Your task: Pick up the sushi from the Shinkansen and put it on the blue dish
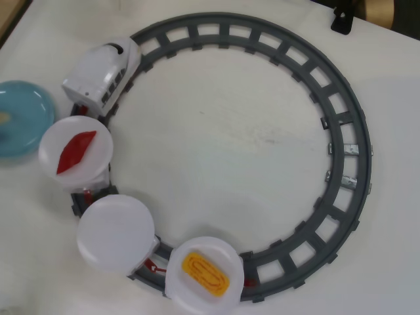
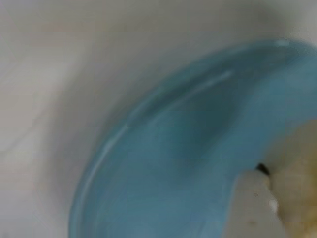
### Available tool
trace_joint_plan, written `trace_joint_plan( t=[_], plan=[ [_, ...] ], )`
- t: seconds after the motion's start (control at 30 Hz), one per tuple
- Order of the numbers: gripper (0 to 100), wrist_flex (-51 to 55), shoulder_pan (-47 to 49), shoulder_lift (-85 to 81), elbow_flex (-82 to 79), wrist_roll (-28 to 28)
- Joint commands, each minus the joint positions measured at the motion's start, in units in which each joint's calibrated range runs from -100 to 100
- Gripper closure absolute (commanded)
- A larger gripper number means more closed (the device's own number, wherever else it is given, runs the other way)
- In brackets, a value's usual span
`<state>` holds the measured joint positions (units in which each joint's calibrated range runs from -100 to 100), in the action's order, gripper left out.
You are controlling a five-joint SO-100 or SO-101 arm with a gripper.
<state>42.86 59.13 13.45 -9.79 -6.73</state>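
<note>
The blue dish [image 1: 23, 118] lies at the left edge of the overhead view and fills the blurred wrist view [image 2: 188, 163]. A small pale yellow bit, apparently the sushi [image 1: 4, 119], shows on the dish at the frame edge. In the wrist view it is a pale yellow blur [image 2: 297, 168] at the right, over the dish. An off-white shape [image 2: 250, 210] beside it may be a finger. I cannot tell whether the gripper holds the sushi. The Shinkansen [image 1: 104, 71] stands on the track at the upper left. The arm is out of the overhead view.
Three carts follow the train on the grey ring track [image 1: 341, 131]. The first white plate [image 1: 98, 141] carries a red diamond piece [image 1: 75, 152], the second [image 1: 116, 233] is bare, and the third [image 1: 226, 252] carries an orange ridged piece [image 1: 206, 273]. A black object [image 1: 342, 20] sits at the top right.
</note>
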Motion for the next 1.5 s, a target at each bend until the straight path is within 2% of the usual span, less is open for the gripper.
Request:
trace_joint_plan(
  t=[0.0, 0.37, 0.57, 0.83, 0.93, 1.2, 1.47],
  plan=[
    [75, -0.4, -1.5, -0.6, 2.5, -0.2],
    [75, 1.3, -1.4, -1.5, 2.7, -0.2],
    [75, 9.4, -0.5, -7.1, 5.2, -0.2],
    [75, 23.9, 3.6, -27.0, 1.9, -0.1],
    [75, 25.1, 6.4, -37.3, -6.7, 0.3],
    [75, 5.3, 9.3, -74.3, -45.0, 0.4],
    [75, 5.6, 9.6, -103.1, -61.4, 1.6]
  ],
)
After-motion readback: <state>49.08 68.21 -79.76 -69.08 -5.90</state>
